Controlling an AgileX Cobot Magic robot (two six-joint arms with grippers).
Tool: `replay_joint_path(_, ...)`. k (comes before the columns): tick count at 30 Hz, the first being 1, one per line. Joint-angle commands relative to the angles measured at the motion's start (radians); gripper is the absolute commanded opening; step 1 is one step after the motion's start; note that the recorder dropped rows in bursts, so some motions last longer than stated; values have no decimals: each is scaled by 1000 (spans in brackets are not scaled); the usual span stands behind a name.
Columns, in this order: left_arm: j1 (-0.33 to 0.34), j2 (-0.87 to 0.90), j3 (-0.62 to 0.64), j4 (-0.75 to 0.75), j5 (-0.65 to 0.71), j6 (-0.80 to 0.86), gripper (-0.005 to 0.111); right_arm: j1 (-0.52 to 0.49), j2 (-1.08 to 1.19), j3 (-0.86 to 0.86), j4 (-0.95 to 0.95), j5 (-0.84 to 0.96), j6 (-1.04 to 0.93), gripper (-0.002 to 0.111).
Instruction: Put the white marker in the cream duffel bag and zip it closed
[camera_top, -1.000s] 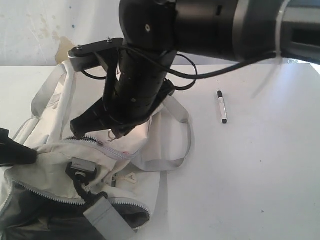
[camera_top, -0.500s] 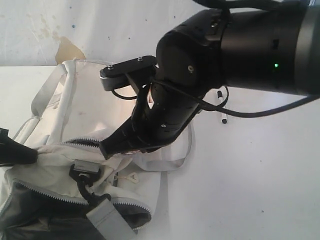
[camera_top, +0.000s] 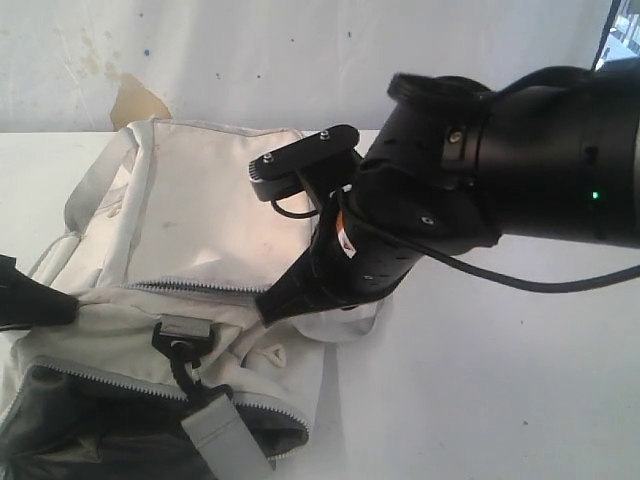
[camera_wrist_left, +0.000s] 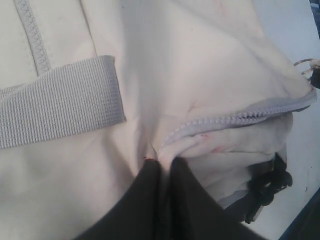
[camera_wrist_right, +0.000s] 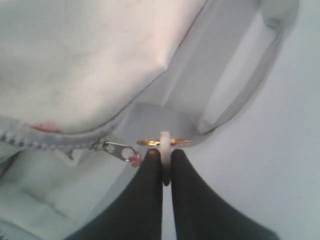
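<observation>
A: Bag orientation?

B: The cream bag (camera_top: 215, 190) lies on the white table (camera_top: 500, 400). In the exterior view its long axis runs from the back wall towards the near-left corner. The unzipped mouth points at the near edge, showing grey lining (camera_top: 90, 440).

A: Appearance?

B: It's soft cream cloth, slumped and creased. Two grey zips cross it from side to side. A grey strap (camera_top: 80, 190) runs up the left flank, and a black buckle (camera_wrist_left: 267, 187) hangs near the mouth. There are faint reddish marks (camera_wrist_left: 205, 136) beside the zip teeth.

A: Left gripper?

B: The left gripper (camera_wrist_left: 164, 162) has its jaws pressed together on a fold of the bag's cloth, just at the end of one zip. It sits at the far left of the exterior view.

A: Right gripper?

B: The right gripper (camera_wrist_right: 163, 155) reaches across the middle, tip low at the bag's right edge. Its jaws are closed tight on a small white tab (camera_wrist_right: 164, 138) that passes through a gold ring (camera_wrist_right: 150, 143). The metal zip slider (camera_wrist_right: 116, 148) is just beside the fingertips. The grip is on the tab, not the slider.

A: Marker?

B: The marker is not in sight in any view. The right arm's black bulk covers much of the table right of the bag, so I cannot tell where it lies or which way it points.
</observation>
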Motion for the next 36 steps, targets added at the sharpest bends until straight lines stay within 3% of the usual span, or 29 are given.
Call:
replay_joint_path(1, 9, -4, -2, 30, -23, 4, 0, -4, -13, 15, -146, 13, 80, 0)
replay_joint_path(9, 9, -4, -2, -47, 65, 234, 4, -4, -15, 15, -42, -123, 35, 0)
replay_joint_path(12, 7, -4, -2, -90, 93, 280, 24, -4, -15, 15, 21, -160, 3, 0)
replay_joint_path(16, 7, -4, -6, -121, 98, 296, 68, -4, -15, 15, 63, -190, -9, 0)
replay_joint_path(19, 7, -4, -6, -130, 126, 327, 86, -4, -15, 15, 68, -196, -9, 0)
replay_joint_path(23, 7, -5, -6, -248, 186, 484, 84, -4, -15, 15, 68, -200, -9, 0)
replay_joint_path(29, 7, -5, -6, -293, 186, 629, 65, -4, -15, 15, 68, -200, -9, 0)
replay_joint_path(31, -14, -5, -6, -315, 186, 645, 65, -4, -15, 15, 76, -206, -9, 0)
replay_joint_path(36, -130, -5, -6, -308, 133, 690, 78, -4, -15, 15, 87, -218, -9, 0)
